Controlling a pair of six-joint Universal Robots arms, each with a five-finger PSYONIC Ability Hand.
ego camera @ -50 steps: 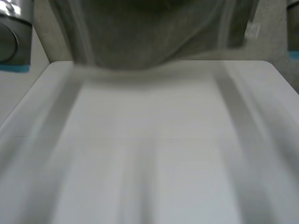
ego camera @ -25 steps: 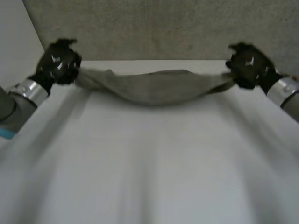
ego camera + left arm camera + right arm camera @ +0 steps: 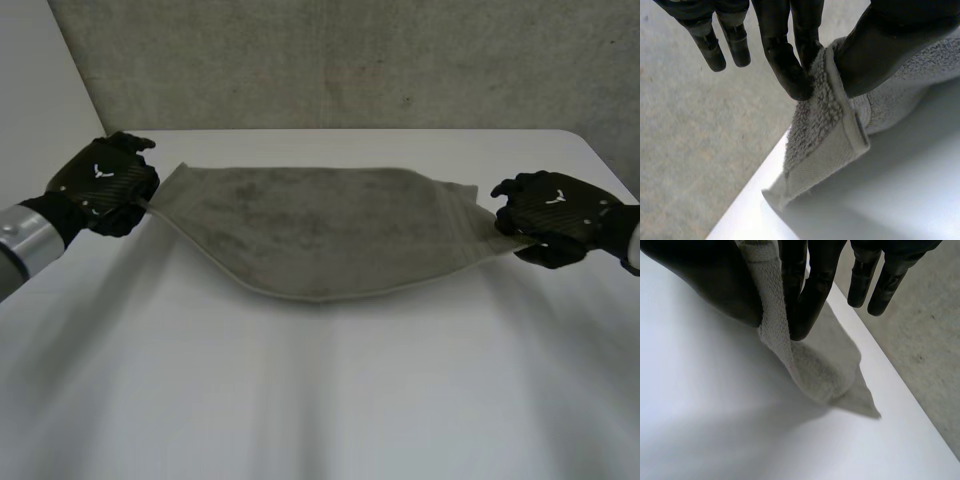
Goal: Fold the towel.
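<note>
You have one grey terry-cloth towel (image 3: 320,235) to count, spread on one white flat surface (image 3: 320,400). Two black fingered hands are on it: one left hand (image 3: 100,185) at the towel's 9 o'clock and one right hand (image 3: 555,215) at its 3 o'clock. Each hand pinches one corner between thumb and fingers, which makes two corners held. You can also count one grey metal arm (image 3: 25,240), at the surface's 9 o'clock, ending in the left hand. One grey speckled floor (image 3: 350,60) lies past the surface's 12 o'clock edge.

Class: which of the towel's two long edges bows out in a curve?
On the towel, the near edge, toward the robot, bows outward between the left hand and right hand; the far edge runs nearly straight.
</note>
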